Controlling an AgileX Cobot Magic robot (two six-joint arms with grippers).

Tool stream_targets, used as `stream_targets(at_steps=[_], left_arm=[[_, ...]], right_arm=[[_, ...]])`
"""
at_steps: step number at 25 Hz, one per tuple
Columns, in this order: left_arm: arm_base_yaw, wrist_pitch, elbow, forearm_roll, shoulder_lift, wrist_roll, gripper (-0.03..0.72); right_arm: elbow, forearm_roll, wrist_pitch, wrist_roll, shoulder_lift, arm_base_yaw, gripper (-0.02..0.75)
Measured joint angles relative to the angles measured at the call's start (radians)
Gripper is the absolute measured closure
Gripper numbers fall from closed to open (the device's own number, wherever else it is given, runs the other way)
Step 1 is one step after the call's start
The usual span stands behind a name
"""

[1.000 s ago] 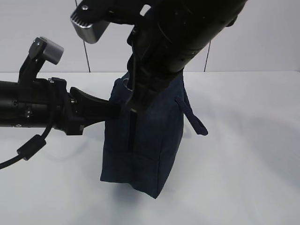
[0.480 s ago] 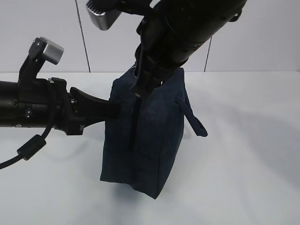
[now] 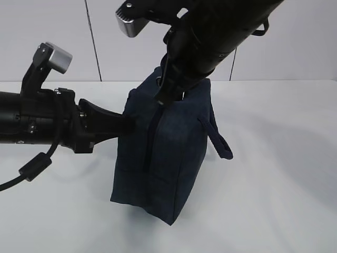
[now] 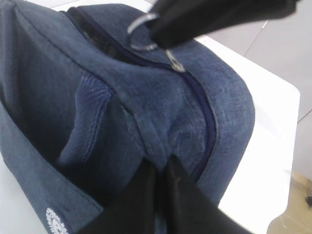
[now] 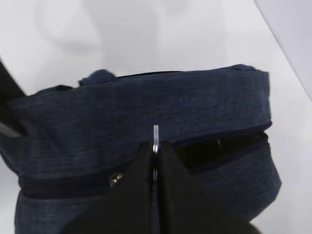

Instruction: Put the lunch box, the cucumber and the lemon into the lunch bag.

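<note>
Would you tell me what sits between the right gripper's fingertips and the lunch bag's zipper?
In the right wrist view, the right gripper pinches the metal ring pull; that ring alone links it to the lunch bag.

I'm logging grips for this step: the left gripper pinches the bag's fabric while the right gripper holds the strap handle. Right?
Not quite. The right gripper is shut on the zipper's ring pull, not the strap handle, as the right wrist view shows. The left gripper does pinch the lunch bag.
</note>
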Motion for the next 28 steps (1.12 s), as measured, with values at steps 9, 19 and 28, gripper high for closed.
stream_targets(at_steps=[9, 19, 28], left_arm=[[0.000, 0.002, 0.000, 0.000, 0.000, 0.000, 0.686], [0.000, 0.002, 0.000, 0.004, 0.000, 0.002, 0.687], [0.000, 0.000, 0.000, 0.017, 0.000, 0.002, 0.687]], right_arm=[[-0.002, 0.024, -0.069, -0.020, 0.043, -0.044, 0.730], [-0.004, 0.260, -0.137, -0.174, 0.079, -0.161, 0.730], [-0.004, 0.753, -0.138, -0.566, 0.127, -0.327, 0.730]])
